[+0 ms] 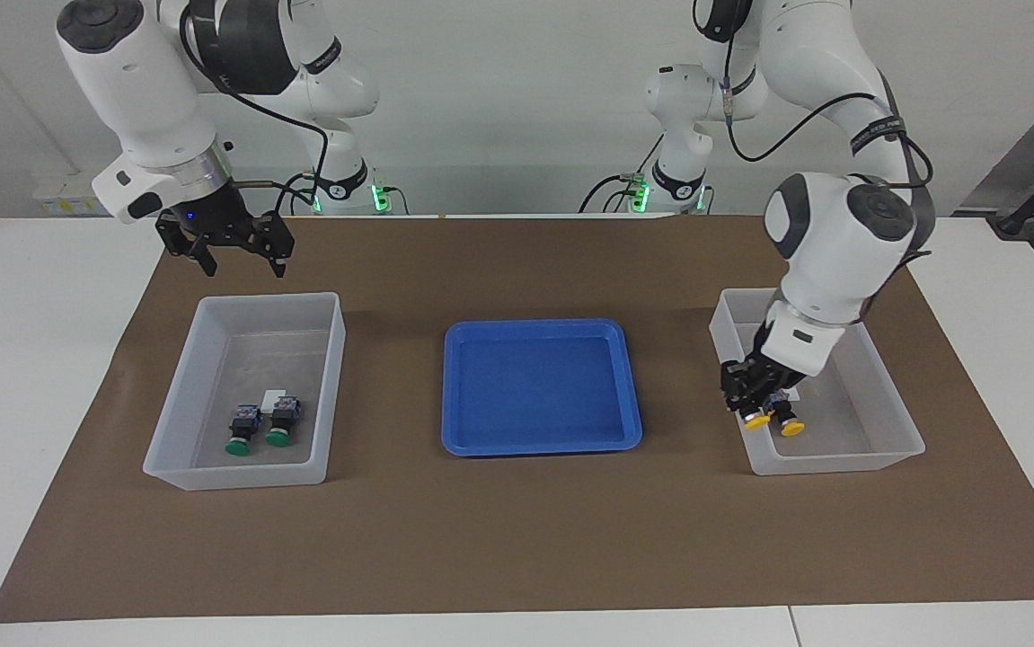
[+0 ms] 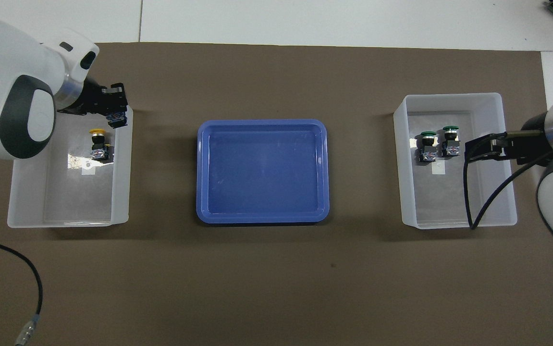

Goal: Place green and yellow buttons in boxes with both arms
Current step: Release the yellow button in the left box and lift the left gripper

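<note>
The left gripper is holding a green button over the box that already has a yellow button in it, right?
Not quite. The button in the left gripper has a yellow cap, not a green one; the facing view shows it. The rest is right: the gripper holds it over the box that already has a yellow button in it.

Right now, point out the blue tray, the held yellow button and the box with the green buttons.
blue tray (image 1: 538, 445): facing view, its rim.
held yellow button (image 1: 755, 422): facing view, its yellow cap.
box with the green buttons (image 1: 333, 377): facing view, its side wall.
</note>
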You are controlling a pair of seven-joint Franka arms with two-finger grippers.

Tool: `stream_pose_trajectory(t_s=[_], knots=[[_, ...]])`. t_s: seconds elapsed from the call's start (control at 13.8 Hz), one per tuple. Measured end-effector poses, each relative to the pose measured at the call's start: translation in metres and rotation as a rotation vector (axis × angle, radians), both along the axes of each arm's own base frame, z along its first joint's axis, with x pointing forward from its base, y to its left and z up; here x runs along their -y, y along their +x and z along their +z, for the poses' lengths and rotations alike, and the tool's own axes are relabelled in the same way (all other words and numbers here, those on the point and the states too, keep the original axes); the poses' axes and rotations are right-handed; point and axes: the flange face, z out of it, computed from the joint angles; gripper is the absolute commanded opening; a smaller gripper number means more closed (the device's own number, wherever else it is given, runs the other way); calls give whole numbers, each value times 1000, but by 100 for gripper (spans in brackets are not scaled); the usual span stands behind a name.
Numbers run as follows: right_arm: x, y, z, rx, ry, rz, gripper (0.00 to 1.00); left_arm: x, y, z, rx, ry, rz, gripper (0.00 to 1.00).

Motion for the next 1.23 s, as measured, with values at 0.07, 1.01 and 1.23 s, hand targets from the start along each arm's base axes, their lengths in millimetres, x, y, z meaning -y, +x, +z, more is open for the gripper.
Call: stream_pose_trajectory(t_s=[0.07, 1.01, 1.23], knots=[[0, 0, 0, 0, 0, 0, 100, -23, 0, -1, -16, 5, -12, 0], [0, 0, 0, 0, 0, 0, 100, -154, -54, -86, -18, 75, -207, 0], [0, 0, 0, 0, 0, 0, 100, -153, -64, -104, -20, 76, -208, 53]])
